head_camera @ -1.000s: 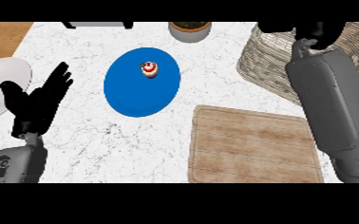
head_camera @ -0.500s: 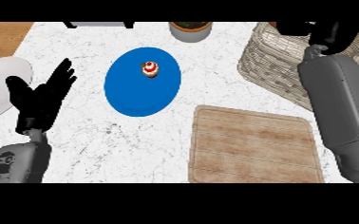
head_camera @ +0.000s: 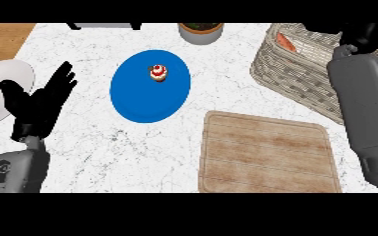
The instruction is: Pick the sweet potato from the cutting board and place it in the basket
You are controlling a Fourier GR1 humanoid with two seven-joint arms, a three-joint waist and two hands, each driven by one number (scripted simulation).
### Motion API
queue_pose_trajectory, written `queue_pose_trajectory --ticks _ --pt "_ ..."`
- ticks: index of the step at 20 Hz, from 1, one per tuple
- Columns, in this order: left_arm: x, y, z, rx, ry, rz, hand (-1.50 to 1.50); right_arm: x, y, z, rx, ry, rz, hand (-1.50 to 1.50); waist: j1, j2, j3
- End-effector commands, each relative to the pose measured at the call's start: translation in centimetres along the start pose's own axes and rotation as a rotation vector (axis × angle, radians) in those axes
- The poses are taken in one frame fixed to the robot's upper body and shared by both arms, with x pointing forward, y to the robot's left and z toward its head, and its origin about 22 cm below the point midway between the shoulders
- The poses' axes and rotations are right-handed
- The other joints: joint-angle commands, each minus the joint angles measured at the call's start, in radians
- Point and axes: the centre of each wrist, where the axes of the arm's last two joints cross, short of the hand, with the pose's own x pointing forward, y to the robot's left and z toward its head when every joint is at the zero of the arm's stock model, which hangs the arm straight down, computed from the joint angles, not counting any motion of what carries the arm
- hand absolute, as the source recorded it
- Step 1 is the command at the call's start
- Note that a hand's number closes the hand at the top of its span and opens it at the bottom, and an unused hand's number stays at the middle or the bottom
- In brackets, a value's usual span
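Grey cylindrical forearms — black left hand [head_camera: 38, 105], black right hand [head_camera: 359, 31].

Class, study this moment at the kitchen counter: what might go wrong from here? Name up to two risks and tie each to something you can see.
1. The orange sweet potato lies close to the woven wicker basket rim; the grey right forearm crosses the basket, so pulling back might tip it.
2. The right robot hand is dark and partly hidden at the basket's far side, so whether it has let go is unclear.
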Motion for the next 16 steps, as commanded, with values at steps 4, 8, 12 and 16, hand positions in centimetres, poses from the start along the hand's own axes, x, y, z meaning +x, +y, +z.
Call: queue_pose_trajectory --ticks 4,8,12,16 --pt "-0.6 -0.7 0.0 0.009 0.008 0.017 0.0 -0.2 -4.2 -1.8 -0.185 0.149 -0.281 -1.5 -0.02 -0.006 0.0" --pt "-1.3 0.1 0.3 0.021 0.008 0.006 0.0 -5.6 -9.4 -2.1 -0.214 0.163 -0.328 -1.5 -0.032 -0.008 0.0" --pt "-1.8 1.6 0.3 0.031 0.011 0.0 0.0 -8.3 -15.0 -1.3 -0.135 0.177 -0.34 -1.5 -0.046 -0.01 0.0" --pt "-1.7 -0.6 1.2 0.011 0.026 0.011 0.0 -10.8 -20.7 -1.1 -0.019 0.171 -0.27 -1.5 -0.044 -0.012 0.0"
